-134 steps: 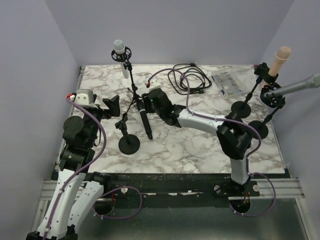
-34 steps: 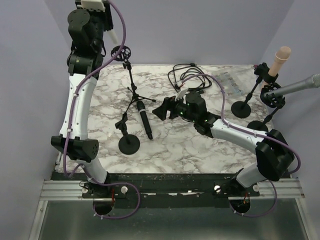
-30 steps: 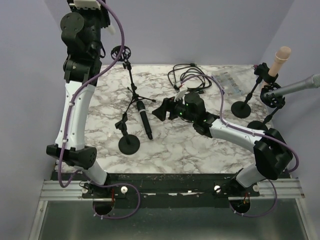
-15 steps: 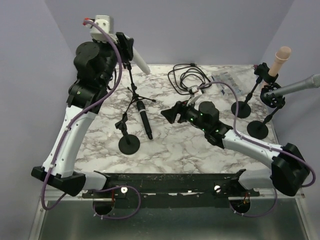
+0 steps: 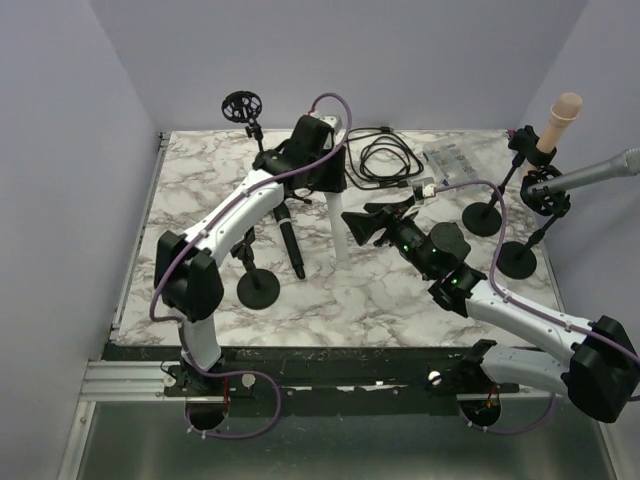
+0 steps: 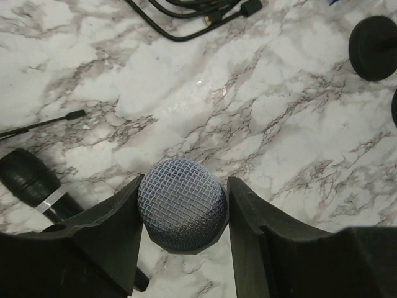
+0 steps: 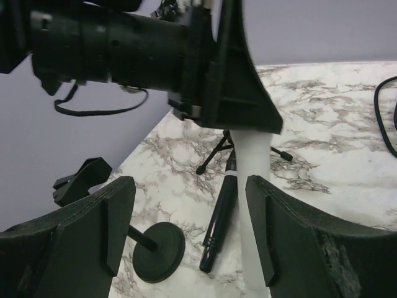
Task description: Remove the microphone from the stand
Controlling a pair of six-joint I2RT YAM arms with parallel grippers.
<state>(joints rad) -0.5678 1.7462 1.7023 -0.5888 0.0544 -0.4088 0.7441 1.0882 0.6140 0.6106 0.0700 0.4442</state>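
White microphone clamped at its mesh head between fingers of left gripper, hanging upright, well clear of stand behind and left of that hand. Just left of hand, black microphone flat on marble table; bare marble right and ahead, up to cable, round bases farther right. Right gripper spread wide, near white shaft, not touching.

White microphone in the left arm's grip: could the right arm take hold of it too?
Probably yes. The right gripper is open and faces the white microphone's bare handle, below where the left gripper clamps its mesh head, with nothing between them.
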